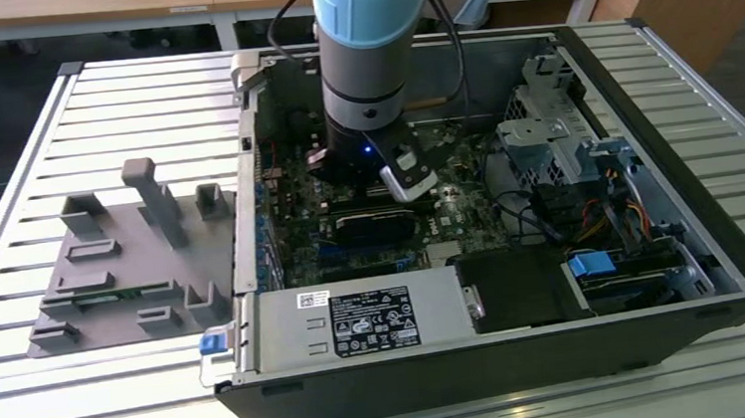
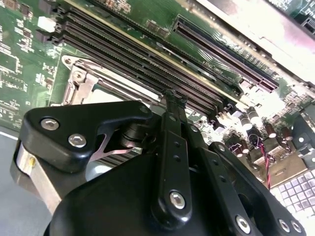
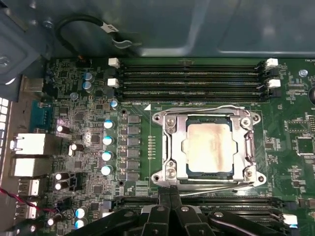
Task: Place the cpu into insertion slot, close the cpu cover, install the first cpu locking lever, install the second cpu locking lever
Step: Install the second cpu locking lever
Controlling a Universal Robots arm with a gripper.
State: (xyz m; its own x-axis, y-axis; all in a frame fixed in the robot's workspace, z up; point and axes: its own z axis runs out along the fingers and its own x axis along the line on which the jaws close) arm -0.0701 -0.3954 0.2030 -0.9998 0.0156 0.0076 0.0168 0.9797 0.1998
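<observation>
In the first wrist view the cpu [image 3: 208,146], a dull silver square, lies flat in the insertion slot [image 3: 170,147] on the green board. The cpu cover [image 3: 246,147], a silvery frame, lies down around it. Thin wire levers run along two opposite sides of the socket [image 3: 216,108] [image 3: 216,184]. My gripper [image 3: 170,192] is shut, and its black fingertips sit right at the socket's edge beside one lever wire. In the second wrist view the gripper [image 2: 171,94] points at the socket's corner [image 2: 78,78]. In the exterior view the gripper [image 1: 369,231] reaches down into the open computer case.
Long black memory slots [image 3: 192,78] run beside the socket. Capacitors [image 3: 107,147] and rear ports [image 3: 29,145] stand on its other side. In the case there are a labelled silver box [image 1: 361,320], a drive cage [image 1: 547,140] and cables [image 1: 607,215]. A grey fixture plate [image 1: 125,273] lies outside on the slatted table.
</observation>
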